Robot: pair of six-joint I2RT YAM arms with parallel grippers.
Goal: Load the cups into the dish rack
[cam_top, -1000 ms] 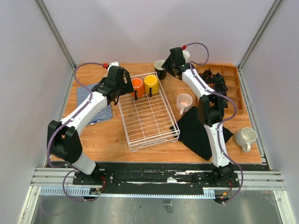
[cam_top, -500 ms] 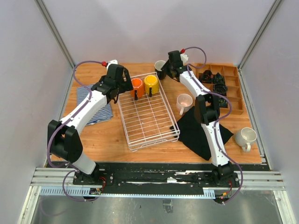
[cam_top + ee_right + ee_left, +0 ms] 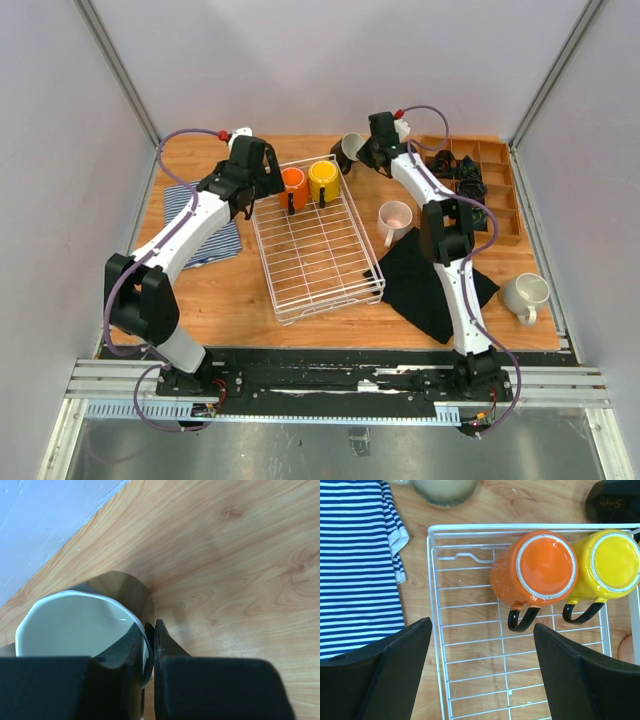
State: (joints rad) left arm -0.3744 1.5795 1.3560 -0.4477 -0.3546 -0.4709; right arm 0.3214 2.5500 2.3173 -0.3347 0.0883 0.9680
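At the far edge of the table, the right gripper [image 3: 152, 630] pinches the rim of the black mug [image 3: 80, 625]. One finger is inside, one is outside, and the jaws squeeze tight on the wall. The mug is just past the far corner of the dish rack [image 3: 470, 528], not in it yet. A thin rim grip can slip, so lift slowly. Then set the mug down beside the yellow mug [image 3: 612, 562], not on top of it. The left gripper [image 3: 482, 645] hangs wide open over the rack, holding nothing.

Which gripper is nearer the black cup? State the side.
Right. The right gripper pinches the rim of the black cup; the left gripper hangs open over the rack, farther left.
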